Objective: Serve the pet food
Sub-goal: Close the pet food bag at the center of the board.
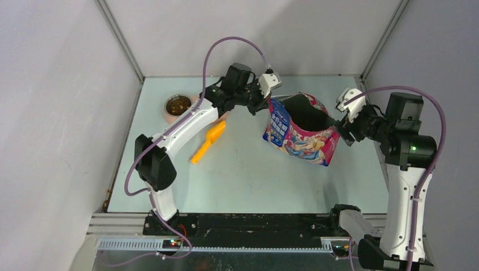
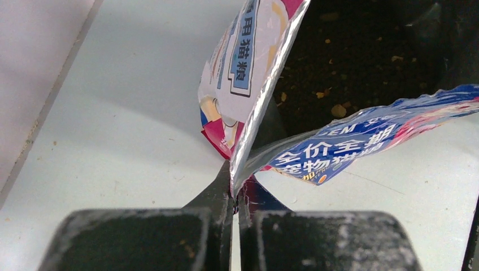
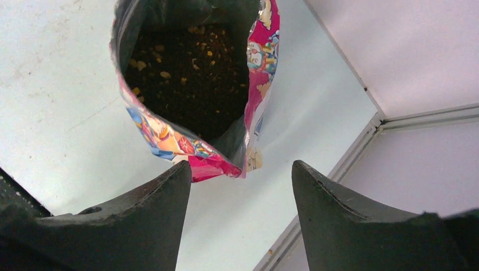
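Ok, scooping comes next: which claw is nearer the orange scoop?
Left. The left claw pinches the bag rim, right of the orange scoop; the right claw is open beyond the bag, farther away.

Chinese print on the glossy bag [image 2: 350, 147]: "用猫粮" on one flap, "全价全期" on the other

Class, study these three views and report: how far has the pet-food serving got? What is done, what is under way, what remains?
Done: the bag is open, kibble visible inside, and the steel bowl seems to hold some brown food. Under way: the left jaws pinch the bag's rim; the right jaws are open just short of its other edge. Left: the orange scoop lies untouched on the table.
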Action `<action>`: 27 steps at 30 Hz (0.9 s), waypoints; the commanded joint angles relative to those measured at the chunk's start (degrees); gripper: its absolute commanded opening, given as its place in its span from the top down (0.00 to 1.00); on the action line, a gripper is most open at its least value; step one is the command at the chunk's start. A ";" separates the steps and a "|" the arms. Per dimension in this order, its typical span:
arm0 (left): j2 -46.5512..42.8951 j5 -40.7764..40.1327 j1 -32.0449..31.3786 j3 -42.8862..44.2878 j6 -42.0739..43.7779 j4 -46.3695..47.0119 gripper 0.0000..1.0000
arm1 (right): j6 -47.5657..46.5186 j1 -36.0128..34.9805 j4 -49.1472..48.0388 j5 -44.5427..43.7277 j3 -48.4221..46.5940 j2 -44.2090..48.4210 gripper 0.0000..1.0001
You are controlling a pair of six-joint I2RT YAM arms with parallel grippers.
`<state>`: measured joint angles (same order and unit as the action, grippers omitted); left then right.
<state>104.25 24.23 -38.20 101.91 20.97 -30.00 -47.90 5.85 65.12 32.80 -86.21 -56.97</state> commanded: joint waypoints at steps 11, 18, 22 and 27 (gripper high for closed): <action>-4.47 -4.02 1.85 -1.02 1.26 0.41 1.00 | -5.82 1.45 0.78 3.46 8.35 -0.61 0.34; -6.33 -2.49 2.08 -2.90 2.08 0.07 1.00 | 0.17 0.66 -10.89 3.18 11.67 -0.56 0.62; -7.79 -1.22 3.56 -4.01 2.85 -0.12 1.00 | -1.94 0.46 -11.19 1.32 13.34 0.94 0.93; -9.38 -0.62 4.64 -5.80 6.32 -0.85 1.00 | -2.94 2.34 -14.48 -0.93 16.99 5.76 1.00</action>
<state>100.03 24.43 -36.01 96.57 23.22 -30.39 -49.93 6.85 56.66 33.78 -71.13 -55.00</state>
